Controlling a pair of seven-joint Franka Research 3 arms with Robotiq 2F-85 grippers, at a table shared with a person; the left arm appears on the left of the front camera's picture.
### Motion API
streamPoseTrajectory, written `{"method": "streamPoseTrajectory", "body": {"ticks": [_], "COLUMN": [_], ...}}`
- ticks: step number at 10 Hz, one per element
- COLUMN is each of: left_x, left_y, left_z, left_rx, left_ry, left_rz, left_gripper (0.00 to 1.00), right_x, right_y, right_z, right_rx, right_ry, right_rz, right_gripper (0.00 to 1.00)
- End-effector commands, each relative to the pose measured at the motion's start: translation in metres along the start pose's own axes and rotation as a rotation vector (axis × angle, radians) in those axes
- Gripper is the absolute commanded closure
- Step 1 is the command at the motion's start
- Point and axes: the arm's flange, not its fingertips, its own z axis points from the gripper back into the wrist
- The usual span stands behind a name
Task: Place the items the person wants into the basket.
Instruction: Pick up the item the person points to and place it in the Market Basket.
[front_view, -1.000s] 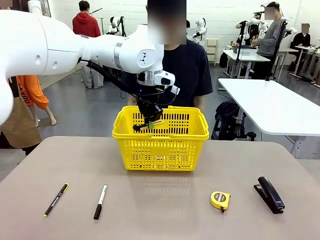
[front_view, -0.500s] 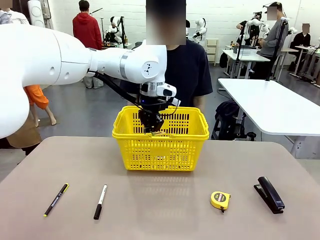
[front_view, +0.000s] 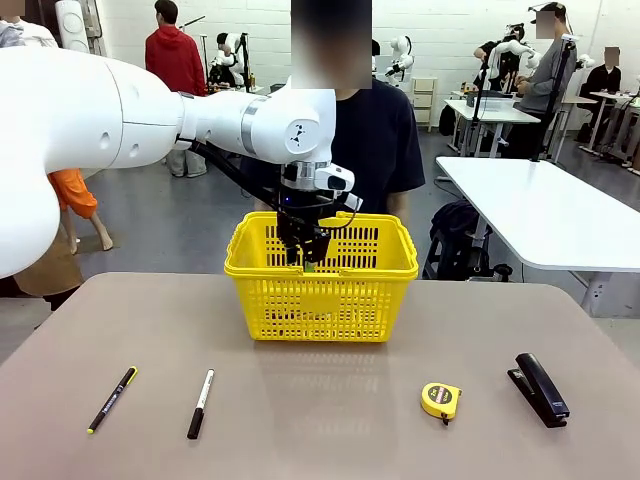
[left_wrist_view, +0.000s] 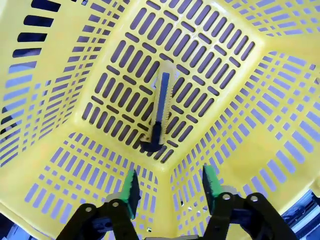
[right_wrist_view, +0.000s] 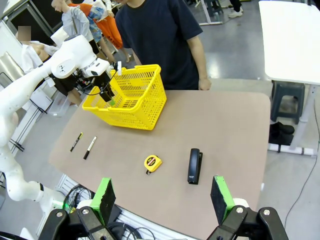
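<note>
1. your left gripper (left_wrist_view: 170, 181) hangs over the bright yellow plastic lattice shopping basket (front_view: 320, 305), tips just inside the rim. jaws are wide apart, nothing btwn the green pads.
2. the yellow-and-black utility knife (left_wrist_view: 161, 107) lies flat on the basket floor, below the pads and touching neither.
3. your right gripper (right_wrist_view: 163, 195) sits high above the near edge of the brown table (front_view: 320, 445). jaws are wide and empty.
4. the slim white marker w/ black cap (front_view: 200, 403) lies on the table front-left, near the thin black pen w/ yellow accents (front_view: 112, 399), not touching it.
5. the black desk stapler (front_view: 541, 388) lies front-right. the small round yellow tape measure (front_view: 440, 400) is near it, toward the middle.
6. the person in a dark navy t-shirt (front_view: 375, 130) stands behind the basket at the far side, w/ one hand (right_wrist_view: 204, 85) at the table edge.
</note>
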Motion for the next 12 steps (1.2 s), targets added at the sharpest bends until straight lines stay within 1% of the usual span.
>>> {"method": "streamPoseTrajectory", "body": {"ticks": [1,2,3,6,7,8,9,10,11,12], "left_x": [0.005,0.005,0.005,0.003,-0.004,-0.026,-0.064,-0.108,-0.147,-0.180], "left_y": [0.004,0.004,0.004,0.003,0.000,-0.012,-0.027,-0.035,-0.038,-0.040], "left_z": [0.006,0.006,0.006,0.008,0.015,0.039,0.076,0.112,0.131,0.139], "left_rx": [0.016,0.015,0.017,0.023,0.019,0.054,0.087,0.119,0.128,0.125], "left_ry": [0.013,0.014,0.013,0.010,-0.003,-0.028,-0.132,-0.222,-0.260,-0.285], "left_rz": [-0.003,-0.002,-0.002,0.004,0.023,0.064,0.105,0.182,0.248,0.290], "left_gripper": [0.14,0.02,0.00,0.00,0.00,0.00,0.00,0.00,0.00,0.00], "right_x": [-0.001,-0.001,-0.001,-0.001,-0.001,-0.001,-0.001,-0.001,-0.001,-0.001], "right_y": [0.001,0.001,0.001,0.001,0.001,0.001,0.001,0.001,0.001,0.001], "right_z": [0.000,0.000,0.000,0.000,0.000,0.000,0.000,0.000,0.000,0.000], "right_rx": [0.003,0.003,0.003,0.003,0.003,0.003,0.003,0.003,0.003,0.003], "right_ry": [-0.003,-0.003,-0.003,-0.003,-0.003,-0.003,-0.003,-0.003,-0.003,-0.003], "right_rz": [0.004,0.004,0.004,0.004,0.004,0.004,0.004,0.004,0.004,0.004], "right_gripper": [0.00,0.00,0.00,0.00,0.00,0.00,0.00,0.00,0.00,0.00]}}
